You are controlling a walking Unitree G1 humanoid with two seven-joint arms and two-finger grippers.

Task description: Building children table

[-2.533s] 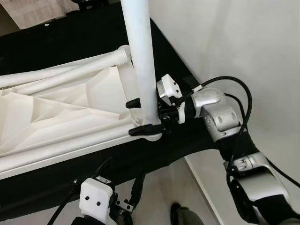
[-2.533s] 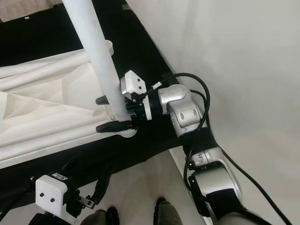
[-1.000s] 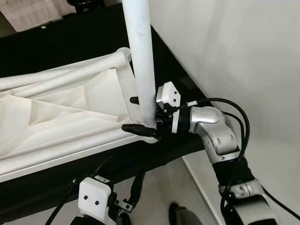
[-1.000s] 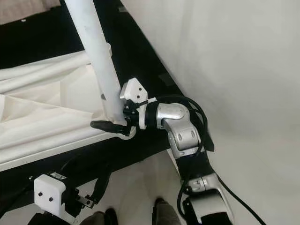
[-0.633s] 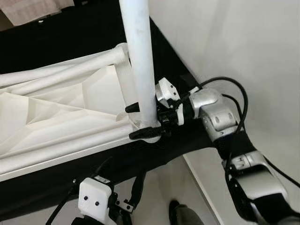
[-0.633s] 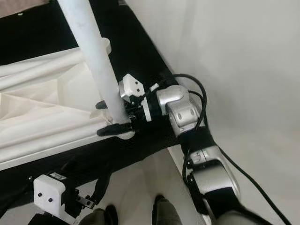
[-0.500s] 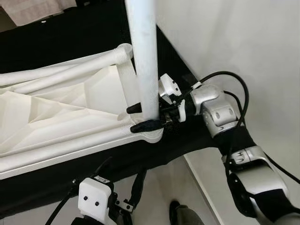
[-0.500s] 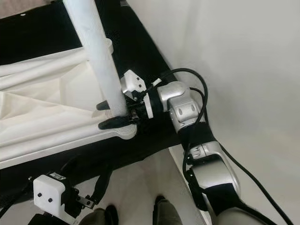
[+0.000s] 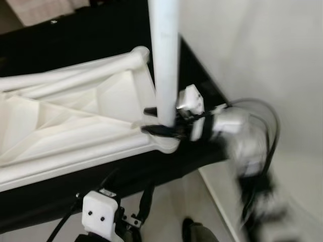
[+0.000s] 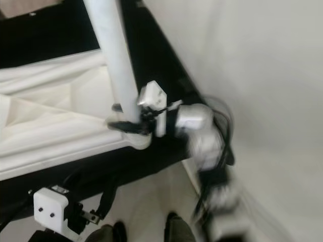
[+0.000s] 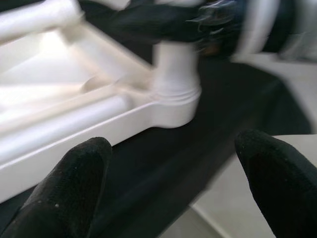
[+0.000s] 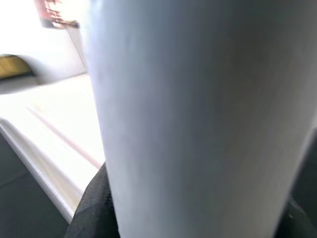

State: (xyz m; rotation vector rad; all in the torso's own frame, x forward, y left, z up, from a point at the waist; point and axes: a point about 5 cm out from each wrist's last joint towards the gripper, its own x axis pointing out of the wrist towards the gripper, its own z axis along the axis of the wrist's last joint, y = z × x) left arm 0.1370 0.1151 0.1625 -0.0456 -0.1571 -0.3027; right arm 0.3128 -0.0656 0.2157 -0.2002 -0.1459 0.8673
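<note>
A white plastic children's tabletop (image 9: 75,121) lies upside down on a black surface (image 9: 91,35). A white table leg (image 9: 165,55) stands upright in its near right corner socket (image 11: 174,101). My right gripper (image 9: 157,121) is shut around the base of that leg, one black finger on each side; the right arm is blurred. The leg (image 12: 198,114) sits right against the right wrist camera. My left gripper (image 11: 173,183) hangs open below the table edge, its fingertips (image 11: 74,183) spread wide with nothing between them. Two more legs (image 9: 70,80) lie along the tabletop's far side.
A white wall (image 9: 262,60) rises close on the right. A pale floor (image 9: 171,206) shows below the black surface's front edge, with a dark shoe (image 9: 189,229) on it.
My right gripper has stayed clamped on the leg's base while the wrist and forearm twisted back and forth; the arm is now in fast motion. The leg leans a little differently.
</note>
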